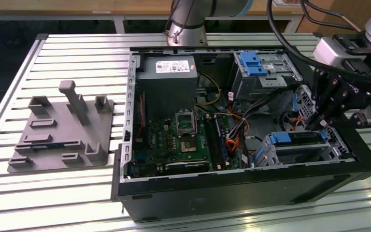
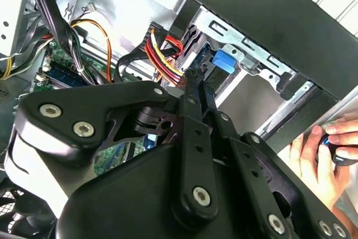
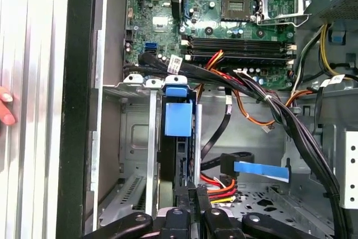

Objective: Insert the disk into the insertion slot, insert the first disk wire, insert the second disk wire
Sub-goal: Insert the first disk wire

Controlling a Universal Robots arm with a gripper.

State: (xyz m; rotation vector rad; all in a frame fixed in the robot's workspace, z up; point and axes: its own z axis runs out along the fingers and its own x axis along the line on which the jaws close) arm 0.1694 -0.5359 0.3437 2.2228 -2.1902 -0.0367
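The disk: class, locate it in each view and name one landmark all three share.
Exterior view: the disk sits in the insertion slot, at the exterior view's right, beside the pincer.
Second wrist view: disk beyond the pincer.
First wrist view: disk edge-on in the slot.
Landmark: green motherboard.

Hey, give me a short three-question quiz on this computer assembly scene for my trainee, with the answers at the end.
1. True or false: the disk sits at the insertion slot, inside the computer case.
2. The disk's carrier is: A red, B blue, C green.
3. What stands on the table, at the exterior view's left of the case?
Key: 1 true; 2 B; 3 the grey fixture plate.
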